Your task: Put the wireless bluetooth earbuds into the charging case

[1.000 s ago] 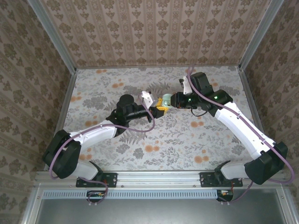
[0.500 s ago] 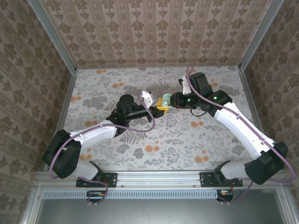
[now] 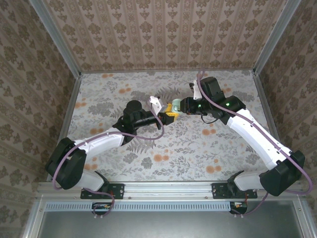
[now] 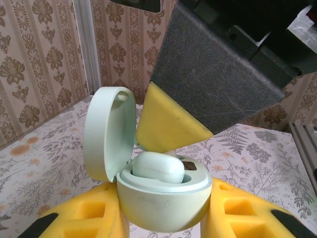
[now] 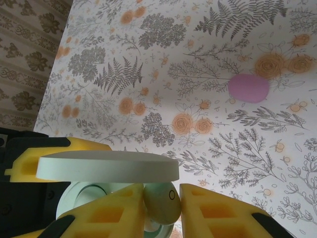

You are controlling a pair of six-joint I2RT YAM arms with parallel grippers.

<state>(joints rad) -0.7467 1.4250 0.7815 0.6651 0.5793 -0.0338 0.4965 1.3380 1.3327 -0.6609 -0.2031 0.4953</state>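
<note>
Floral worktop (image 3: 198,158), wallpaper walls all round. My left gripper (image 3: 170,112) is clamping the mint-green charging case (image 4: 163,203) by its base, holding it up over the middle of the worktop, slightly toward the far edge, with the lid (image 4: 109,131) swung open and one earbud (image 4: 158,168) sitting in its well. My right gripper (image 5: 162,206) is pinching the second earbud (image 5: 159,198) between its yellow pads, hovering at the case's open mouth just under the lid.

Our left gripper (image 4: 166,218) grips the charging case (image 4: 163,203), a seated earbud (image 4: 157,167) inside; our right gripper (image 5: 162,210) holds a second earbud (image 5: 162,202) at its opening.
</note>
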